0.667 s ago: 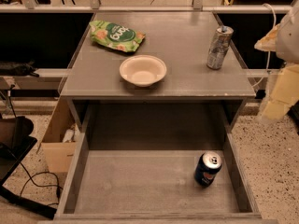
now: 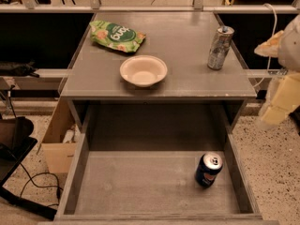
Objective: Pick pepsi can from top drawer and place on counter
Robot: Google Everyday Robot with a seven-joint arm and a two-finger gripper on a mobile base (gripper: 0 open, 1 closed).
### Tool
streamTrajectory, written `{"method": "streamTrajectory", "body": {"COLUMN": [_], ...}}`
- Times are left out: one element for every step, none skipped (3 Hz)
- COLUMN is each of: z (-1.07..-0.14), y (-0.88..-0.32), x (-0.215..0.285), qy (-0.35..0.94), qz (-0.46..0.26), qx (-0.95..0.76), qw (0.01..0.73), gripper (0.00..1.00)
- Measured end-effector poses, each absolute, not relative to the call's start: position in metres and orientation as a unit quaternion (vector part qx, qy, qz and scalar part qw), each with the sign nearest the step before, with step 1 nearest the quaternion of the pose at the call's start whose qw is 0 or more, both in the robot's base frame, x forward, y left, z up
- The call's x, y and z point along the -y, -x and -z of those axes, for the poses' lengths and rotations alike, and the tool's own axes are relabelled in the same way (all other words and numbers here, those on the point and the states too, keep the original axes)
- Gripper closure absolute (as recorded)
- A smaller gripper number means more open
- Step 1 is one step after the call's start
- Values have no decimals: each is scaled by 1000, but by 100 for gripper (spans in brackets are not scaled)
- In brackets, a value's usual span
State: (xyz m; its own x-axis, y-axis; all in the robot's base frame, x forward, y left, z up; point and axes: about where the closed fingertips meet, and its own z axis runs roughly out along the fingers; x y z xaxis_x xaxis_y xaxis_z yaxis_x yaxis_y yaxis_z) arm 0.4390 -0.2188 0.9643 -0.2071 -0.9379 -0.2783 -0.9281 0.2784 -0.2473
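Pepsi can point(image 2: 209, 169), one only: short dark blue cylinder with a silver lid and a round red-white-blue mark on the side. Stood upright on the floor of the top drawer point(image 2: 140, 186), in its right half, near the right wall.

One drawer, pulled open toward the camera: wide shallow grey tray with low side walls and a flat, scuffed floor. Front edge cut off by the bottom border.

Left of the drawer, on speckled flooring, one brown cardboard box point(image 2: 58, 144), partly hidden behind the drawer's side wall. Contents too dim to make out.

Further back, one tabletop point(image 2: 187, 78): flat grey rectangle, matte and worn. Carried three things. Nearest, left of centre, one round shallow bowl point(image 2: 143, 71), pale cream and smooth. To the right, near the edge, one silver can point(image 2: 220, 48), taller and slimmer than the blue one, upright. Farthest, at the back left, one green crinkled snack bag point(image 2: 117, 36), lying flat, with white lettering too blurred to read.

Off the tabletop's right edge, one gripper point(image 2: 277, 108): pale cream, blocky, blurred, partly cut off by the right border. Hung outside the drawer, well apart from the pepsi can, touching nothing visible. Open or closed: fully open.

Behind everything, one metal rail point(image 2: 150, 7), straight across the view.
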Motion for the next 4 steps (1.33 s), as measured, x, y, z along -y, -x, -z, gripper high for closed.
{"method": "streamTrajectory", "body": {"z": [-932, -891, -838, -789], "y": [-441, -437, -429, -424], "x": [220, 222, 215, 208], "qy": [601, 595, 586, 571], "qz": [-38, -100, -173, -221], "qx": [-764, -750, -727, -704], "qw": [233, 269, 314, 360], "gripper": [0, 0, 0, 0]}}
